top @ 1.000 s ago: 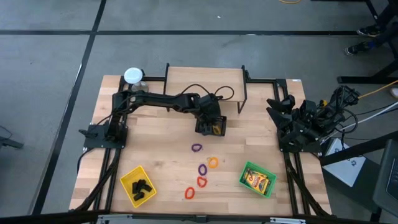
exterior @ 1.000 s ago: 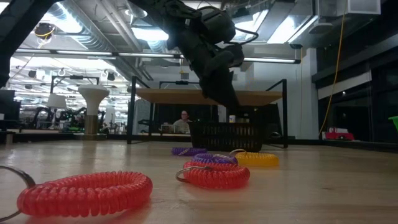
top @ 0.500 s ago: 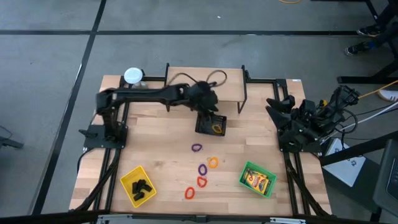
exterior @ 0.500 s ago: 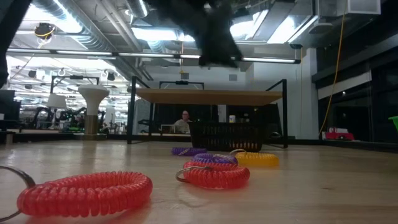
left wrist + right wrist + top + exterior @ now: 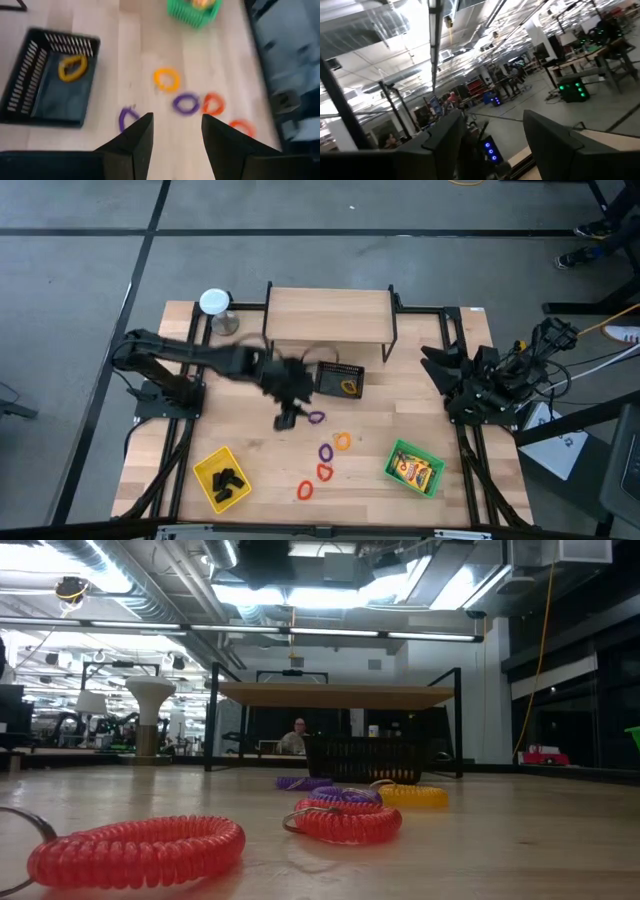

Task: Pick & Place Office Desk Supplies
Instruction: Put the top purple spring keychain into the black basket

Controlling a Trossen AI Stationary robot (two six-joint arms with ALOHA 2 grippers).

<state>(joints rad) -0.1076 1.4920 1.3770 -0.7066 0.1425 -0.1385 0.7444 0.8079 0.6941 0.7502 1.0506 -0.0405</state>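
Observation:
My left gripper [image 5: 176,137] hangs open and empty above the wooden table [image 5: 250,430], just left of a purple ring [image 5: 316,418] and near the black mesh basket [image 5: 340,380]. A yellow ring [image 5: 72,67] lies flat on the basket's floor. More rings lie flat on the table: orange-yellow [image 5: 343,441], purple [image 5: 326,451], red [image 5: 324,471] and red-orange [image 5: 305,490]. A yellow tray [image 5: 222,478] holds black clips, and a green tray [image 5: 414,468] holds a yellow pack. My right gripper [image 5: 492,142] waits open at the table's right edge, pointing up into the room.
A wooden shelf on black legs [image 5: 330,315] stands at the far edge behind the basket. A white-topped round object [image 5: 214,302] sits at the far left corner. Bare wood lies between the yellow tray and the rings. A person [image 5: 296,736] sits far off in the room.
My left gripper has risen from over the black basket, out of the top of the low view, and swung toward the table's left and near side, ending beside the purple ring. The yellow ring stays in the basket.

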